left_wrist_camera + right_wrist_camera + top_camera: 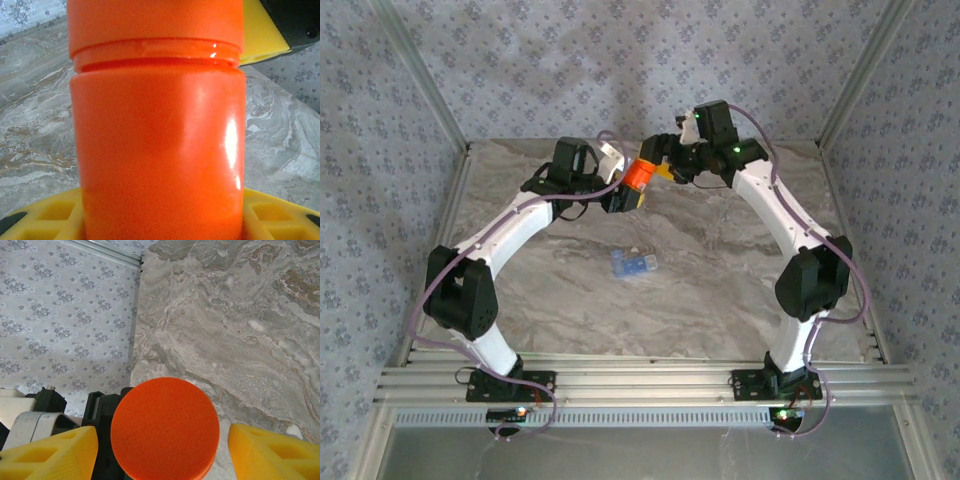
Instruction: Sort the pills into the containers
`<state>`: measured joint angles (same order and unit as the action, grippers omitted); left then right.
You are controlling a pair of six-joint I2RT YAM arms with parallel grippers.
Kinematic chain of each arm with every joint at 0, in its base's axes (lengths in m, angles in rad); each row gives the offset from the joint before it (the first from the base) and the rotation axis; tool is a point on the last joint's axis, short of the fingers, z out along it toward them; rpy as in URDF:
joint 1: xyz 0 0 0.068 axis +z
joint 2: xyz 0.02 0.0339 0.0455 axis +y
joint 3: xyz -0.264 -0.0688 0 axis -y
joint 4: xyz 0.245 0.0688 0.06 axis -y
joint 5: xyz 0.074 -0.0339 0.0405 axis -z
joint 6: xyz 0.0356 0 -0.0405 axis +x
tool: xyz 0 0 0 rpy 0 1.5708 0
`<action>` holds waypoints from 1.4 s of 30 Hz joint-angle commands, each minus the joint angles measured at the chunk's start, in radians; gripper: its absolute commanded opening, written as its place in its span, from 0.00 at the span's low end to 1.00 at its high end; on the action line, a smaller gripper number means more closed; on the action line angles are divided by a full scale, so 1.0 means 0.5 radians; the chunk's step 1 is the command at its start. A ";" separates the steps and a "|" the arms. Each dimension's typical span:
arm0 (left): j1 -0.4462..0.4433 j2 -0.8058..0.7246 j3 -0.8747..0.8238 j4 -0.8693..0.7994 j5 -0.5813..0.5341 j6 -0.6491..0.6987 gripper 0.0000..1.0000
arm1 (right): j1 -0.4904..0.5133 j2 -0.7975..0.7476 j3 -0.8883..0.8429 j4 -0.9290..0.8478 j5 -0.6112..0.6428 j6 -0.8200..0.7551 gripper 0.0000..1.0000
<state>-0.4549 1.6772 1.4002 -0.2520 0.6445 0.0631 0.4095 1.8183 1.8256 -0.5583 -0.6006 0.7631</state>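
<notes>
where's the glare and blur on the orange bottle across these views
left wrist view: white glare streaks down the right side of the orange bottle and on the ridge under its cap, close and soft; right wrist view: cap top matte, no glare; top external view: even light, soft shadows on the table, pale blue container small and fuzzy
</notes>
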 commanded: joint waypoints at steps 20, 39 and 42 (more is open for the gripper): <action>0.071 -0.090 0.032 0.364 0.285 -0.407 0.00 | -0.102 -0.156 -0.446 0.708 -0.431 -0.499 0.40; 0.048 -0.126 0.054 0.116 0.092 -0.098 0.00 | -0.198 -0.291 -0.469 0.646 0.055 0.359 0.76; 0.009 -0.110 0.130 -0.046 0.036 0.053 0.00 | -0.152 -0.253 -0.409 0.572 0.122 0.373 0.76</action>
<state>-0.4316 1.6752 1.4040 -0.2012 0.6956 -0.0261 0.3115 1.6932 1.5723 -0.2062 -0.6033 0.9005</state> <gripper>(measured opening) 0.519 0.762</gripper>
